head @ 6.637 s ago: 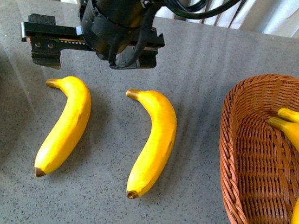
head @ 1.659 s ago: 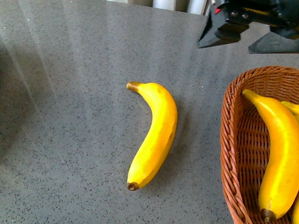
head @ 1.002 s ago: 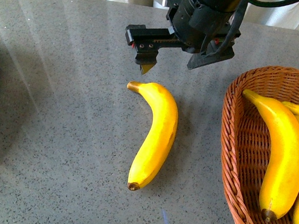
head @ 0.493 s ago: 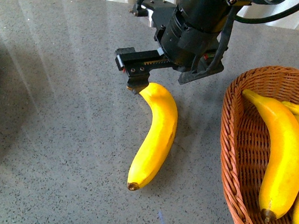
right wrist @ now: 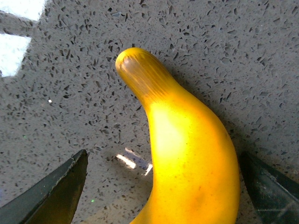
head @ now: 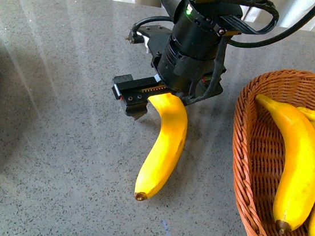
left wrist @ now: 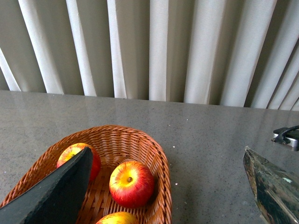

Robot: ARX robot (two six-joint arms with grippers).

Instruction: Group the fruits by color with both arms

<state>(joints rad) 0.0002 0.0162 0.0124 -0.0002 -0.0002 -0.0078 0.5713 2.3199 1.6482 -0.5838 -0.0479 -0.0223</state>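
Front view: the right tool (head: 159, 98) has come down over the stem end of the last loose banana (head: 162, 147) on the grey table (head: 60, 112); a second ago it hung above and behind that end, and further back it was over the basket at 3 o'clock (head: 244, 163), where two bananas (head: 293, 163) now lie. Its jaws stand spread astride the fruit, one toothed finger (head: 130, 96) showing at 9 o'clock of the stem, the other hidden behind the arm. The banana has not shifted. Left wrist view: the left tool (left wrist: 163, 186) is spread and empty, hanging over a second basket (left wrist: 140, 149) that holds red apples (left wrist: 131, 184); three show. Right wrist view: the banana (right wrist: 182, 154) lies between the two finger tips (right wrist: 56, 186), neither yet touching it. Judgement: the descent is done and closing comes next; this appears to be the last fruit unsorted. The jaws sit near the tapered end, so slipping is a risk.
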